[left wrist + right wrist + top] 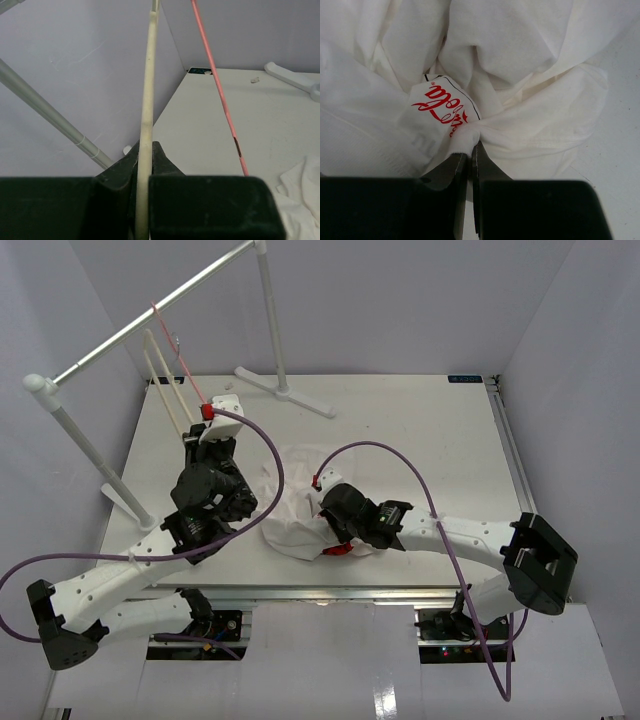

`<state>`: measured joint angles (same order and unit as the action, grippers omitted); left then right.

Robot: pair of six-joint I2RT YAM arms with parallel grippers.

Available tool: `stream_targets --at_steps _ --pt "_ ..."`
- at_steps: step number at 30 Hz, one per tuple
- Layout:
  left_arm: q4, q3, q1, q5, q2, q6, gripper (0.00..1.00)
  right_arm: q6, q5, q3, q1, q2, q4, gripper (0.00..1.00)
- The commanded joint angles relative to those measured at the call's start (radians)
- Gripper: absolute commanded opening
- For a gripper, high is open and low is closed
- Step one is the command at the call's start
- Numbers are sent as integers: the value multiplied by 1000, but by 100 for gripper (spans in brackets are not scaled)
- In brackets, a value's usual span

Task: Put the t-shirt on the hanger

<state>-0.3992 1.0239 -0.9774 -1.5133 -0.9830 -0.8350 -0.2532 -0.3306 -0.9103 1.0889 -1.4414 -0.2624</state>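
There is one white t-shirt point(288, 527), two hangers, one garment rack point(150, 315) and two arms, each with one tool.

The t-shirt lies crumpled in a heap on the worktop point(420, 440), near its front edge and between the two arms. A bit of red point(340, 550) shows at the near side of the heap, just under the right arm.

The two hangers are the thick beige hanger point(147, 100) and a thin pink-red wire hanger point(220, 95). They stand side by side at the far left, below the slanted rail of the rack. The wire hanger's top loops over the rail. Whether the beige hanger's hook is on the rail cannot be told.

The left tool point(144, 160) is clamped on one beige bar of the hanger, its jaws parted only by the thickness of the bar, which runs straight up out of the grip. The right tool point(470, 157) is all but together, pinching a fold of the t-shirt's white cloth at the edge of a seam.

Just beside that pinch sits a red flowing script logo printed on the white cloth, seen upside down. It has a small ® mark at one corner, and the word cannot be read whole. A small dark-blue sticker point(463, 379) sits at the far right corner of the worktop, too small to read.
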Motion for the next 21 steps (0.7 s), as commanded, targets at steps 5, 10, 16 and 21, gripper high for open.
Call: stream_targets --at_steps 5,10,16,21 --pt "-49 18 -191 -46 34 -47 0 14 -23 -51 6 -24 -4 8" --pt "-58 40 -298 -46 42 -42 0 15 -37 -59 5 -43 -9 8" --pt "-67 57 -337 -47 24 -51 0 17 -53 -61 6 -49 -14 8" --pt "-80 34 -340 -47 -2 -85 0 17 -56 -59 5 -40 -15 8"
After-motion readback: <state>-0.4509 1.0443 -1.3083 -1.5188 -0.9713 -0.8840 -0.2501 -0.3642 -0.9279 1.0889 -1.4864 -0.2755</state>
